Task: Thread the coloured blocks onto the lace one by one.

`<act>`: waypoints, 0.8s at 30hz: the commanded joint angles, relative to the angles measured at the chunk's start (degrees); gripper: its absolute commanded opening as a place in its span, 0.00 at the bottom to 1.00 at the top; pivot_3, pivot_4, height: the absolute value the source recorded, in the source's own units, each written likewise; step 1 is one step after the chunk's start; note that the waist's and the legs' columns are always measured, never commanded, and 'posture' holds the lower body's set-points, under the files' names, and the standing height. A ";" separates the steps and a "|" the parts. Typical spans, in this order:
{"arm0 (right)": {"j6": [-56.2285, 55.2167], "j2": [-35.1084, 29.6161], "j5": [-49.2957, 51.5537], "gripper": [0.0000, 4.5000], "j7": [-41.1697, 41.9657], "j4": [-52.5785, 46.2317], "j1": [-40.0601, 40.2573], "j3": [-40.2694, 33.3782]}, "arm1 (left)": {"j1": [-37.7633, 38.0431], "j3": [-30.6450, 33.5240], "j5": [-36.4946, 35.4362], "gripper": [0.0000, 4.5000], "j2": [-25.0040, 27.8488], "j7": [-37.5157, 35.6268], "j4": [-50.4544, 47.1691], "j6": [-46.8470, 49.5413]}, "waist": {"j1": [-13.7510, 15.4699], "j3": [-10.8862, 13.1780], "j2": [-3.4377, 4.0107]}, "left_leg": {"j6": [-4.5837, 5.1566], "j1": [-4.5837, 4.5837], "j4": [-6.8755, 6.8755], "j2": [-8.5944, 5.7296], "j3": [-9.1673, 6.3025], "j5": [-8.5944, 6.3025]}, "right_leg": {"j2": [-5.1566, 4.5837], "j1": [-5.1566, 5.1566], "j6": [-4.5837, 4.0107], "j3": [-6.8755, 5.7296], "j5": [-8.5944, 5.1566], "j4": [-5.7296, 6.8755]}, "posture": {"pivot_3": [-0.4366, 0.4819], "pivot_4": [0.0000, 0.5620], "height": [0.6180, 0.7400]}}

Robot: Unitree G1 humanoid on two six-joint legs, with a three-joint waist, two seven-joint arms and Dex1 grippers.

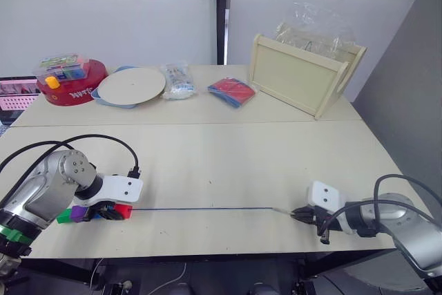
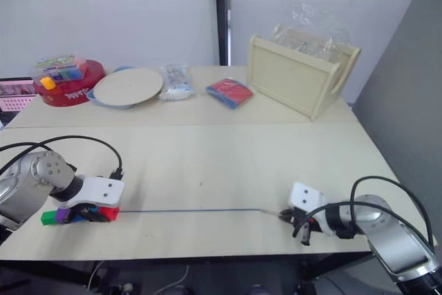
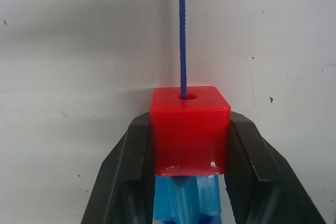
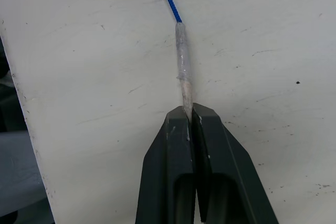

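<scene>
Left eye view: left gripper (image 1: 110, 211) clamps the red block (image 3: 189, 129) at 8 o'clock; right gripper (image 4: 191, 124) pinches the lace (image 1: 207, 208) tip at 4. Tub (image 1: 71, 81), plate (image 1: 131, 86), crate (image 1: 304, 74) lie far back.

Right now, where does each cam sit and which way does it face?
Left eye: head, looking forward and down over the table; both arms show.
Right eye: same head, same scene.
Left wrist: along the left claw, shut on the red block.
Right wrist: along the right claw, shut on the lace tip.
Shared: the lace runs taut between both claws.
</scene>
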 commanded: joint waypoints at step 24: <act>4.50 7.88 0.64 0.72 -3.66 0.81 -2.56 -0.21 | 11.12 15.53 -7.97 1.00 -2.21 9.68 -2.92 -6.42 | 0.27 -0.89 -0.43 | 0.14 1.05 -0.33 0.07 0.04 -0.18 | 0.01 1.09 -0.04 -0.03 -0.12 -0.40 | 0.48 0.27 1.00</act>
